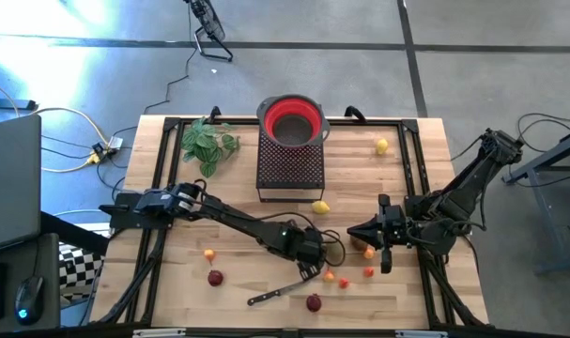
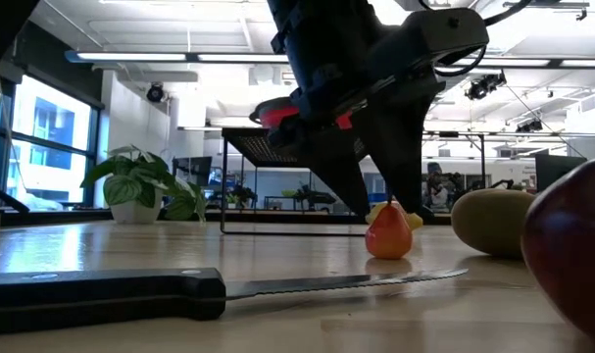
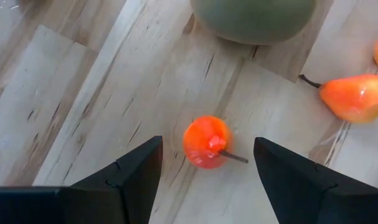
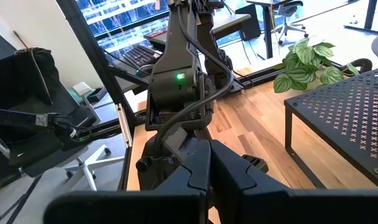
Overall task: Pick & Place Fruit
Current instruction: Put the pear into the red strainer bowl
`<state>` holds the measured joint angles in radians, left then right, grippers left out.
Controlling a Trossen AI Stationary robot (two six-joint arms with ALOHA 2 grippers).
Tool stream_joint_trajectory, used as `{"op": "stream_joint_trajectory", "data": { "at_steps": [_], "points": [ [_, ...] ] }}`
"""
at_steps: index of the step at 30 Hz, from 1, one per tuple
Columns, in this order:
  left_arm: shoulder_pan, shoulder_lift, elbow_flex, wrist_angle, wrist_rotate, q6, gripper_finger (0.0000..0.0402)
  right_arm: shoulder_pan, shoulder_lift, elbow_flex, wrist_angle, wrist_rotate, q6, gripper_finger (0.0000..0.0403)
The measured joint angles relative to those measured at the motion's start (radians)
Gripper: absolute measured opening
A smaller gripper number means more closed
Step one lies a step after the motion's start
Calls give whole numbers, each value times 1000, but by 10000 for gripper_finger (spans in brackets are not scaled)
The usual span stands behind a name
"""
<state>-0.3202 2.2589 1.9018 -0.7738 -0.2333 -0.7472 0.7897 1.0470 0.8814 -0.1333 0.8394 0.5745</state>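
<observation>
My left gripper [image 1: 315, 271] hangs open over the table's near middle, pointing steeply down. In the left wrist view a tiny orange-red fruit [image 3: 206, 142] with a short stem lies on the wood between the two fingertips of that gripper [image 3: 207, 141], with a gap on each side. Beyond it lie an olive-green oval [image 3: 254, 18] and an orange pear-shaped piece [image 3: 355, 97]. More fruit is scattered on the table: two lemons [image 1: 320, 207] [image 1: 381, 145] and dark red balls [image 1: 215, 278] [image 1: 314, 302]. My right gripper [image 1: 354, 231] waits shut, raised at the right.
A black-handled knife [image 1: 275, 293] lies near the front edge, just left of my left gripper. A red bowl [image 1: 291, 120] sits on a black mesh stand [image 1: 289, 167] at the far middle. A green leafy potted plant stands at the far left.
</observation>
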Motion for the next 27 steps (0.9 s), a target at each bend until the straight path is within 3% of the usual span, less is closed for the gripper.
{"op": "stream_joint_trajectory", "data": {
  "at_steps": [27],
  "points": [
    [0, 37, -1, 11, 11, 9, 245, 0, 0, 0, -10, 0, 0, 3]
  ]
}}
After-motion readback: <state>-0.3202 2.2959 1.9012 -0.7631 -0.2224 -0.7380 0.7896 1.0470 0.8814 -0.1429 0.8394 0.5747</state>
